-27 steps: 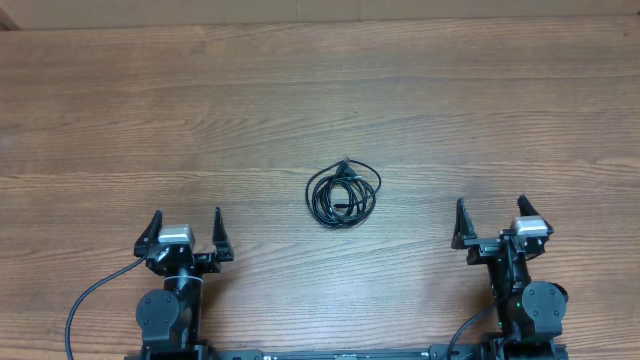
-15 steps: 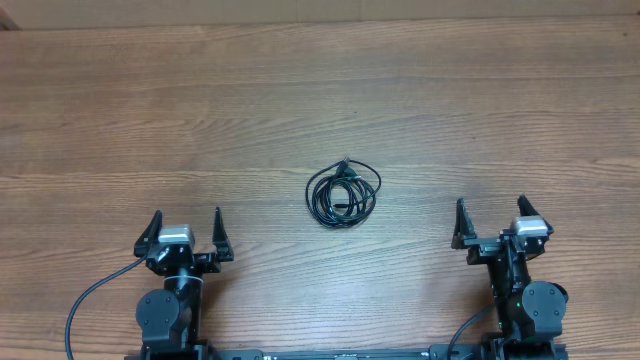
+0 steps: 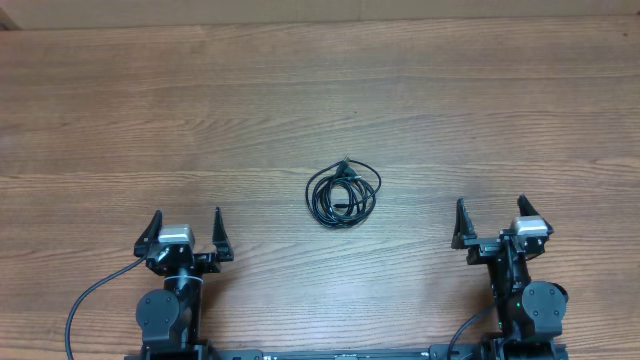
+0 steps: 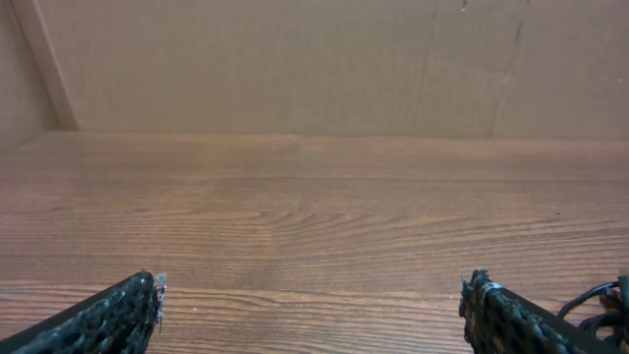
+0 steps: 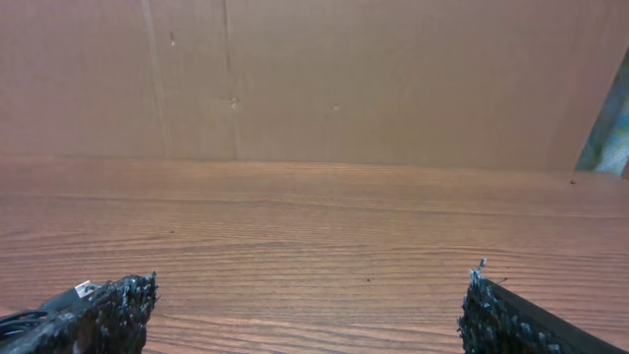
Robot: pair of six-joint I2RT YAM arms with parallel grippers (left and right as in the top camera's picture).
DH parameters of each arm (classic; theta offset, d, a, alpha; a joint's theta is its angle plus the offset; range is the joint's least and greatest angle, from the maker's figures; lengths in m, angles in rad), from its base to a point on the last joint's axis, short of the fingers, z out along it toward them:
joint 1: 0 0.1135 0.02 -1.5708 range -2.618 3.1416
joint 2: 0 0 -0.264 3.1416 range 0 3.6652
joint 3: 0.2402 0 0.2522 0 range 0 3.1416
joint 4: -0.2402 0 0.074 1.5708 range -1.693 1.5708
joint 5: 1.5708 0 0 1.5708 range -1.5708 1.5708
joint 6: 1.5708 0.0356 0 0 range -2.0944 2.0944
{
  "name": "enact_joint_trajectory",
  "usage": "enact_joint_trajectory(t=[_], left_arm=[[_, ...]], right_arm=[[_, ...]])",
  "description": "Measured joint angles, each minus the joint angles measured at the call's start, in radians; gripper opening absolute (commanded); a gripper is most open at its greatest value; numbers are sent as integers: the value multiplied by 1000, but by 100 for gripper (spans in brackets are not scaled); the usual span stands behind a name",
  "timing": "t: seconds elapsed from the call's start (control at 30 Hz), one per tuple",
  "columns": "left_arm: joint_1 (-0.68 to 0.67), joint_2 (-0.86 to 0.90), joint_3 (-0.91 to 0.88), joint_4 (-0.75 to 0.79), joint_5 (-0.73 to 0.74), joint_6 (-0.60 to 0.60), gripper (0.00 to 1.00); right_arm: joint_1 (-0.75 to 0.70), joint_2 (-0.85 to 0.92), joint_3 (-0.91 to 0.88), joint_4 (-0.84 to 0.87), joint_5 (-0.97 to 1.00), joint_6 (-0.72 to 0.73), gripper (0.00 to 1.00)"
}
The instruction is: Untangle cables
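The cables (image 3: 343, 194) lie as one small black coiled tangle on the wooden table (image 3: 300, 80), a little right of centre. One plug end pokes out at the top of the coil. My left gripper (image 3: 187, 221) stands open near the front edge, down and to the left of the tangle, with nothing between its fingers. My right gripper (image 3: 491, 208) stands open at the front right, also holding nothing. In the left wrist view the gripper (image 4: 313, 290) frames bare wood, and a bit of the cables (image 4: 600, 300) shows at the right edge. The right wrist view shows that gripper (image 5: 310, 285) over bare wood.
A brown cardboard wall (image 4: 295, 59) closes off the table's far side. A thicker black robot cable (image 3: 85, 300) loops beside the left arm base at the front left. The arm bases sit at the front edge.
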Motion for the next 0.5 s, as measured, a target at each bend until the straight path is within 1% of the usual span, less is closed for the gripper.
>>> enact_joint_trajectory(t=[0.5], left_arm=[[0, 0, 0, 0, 0, 0, 100]], right_arm=[[0, 0, 0, 0, 0, 0, 100]])
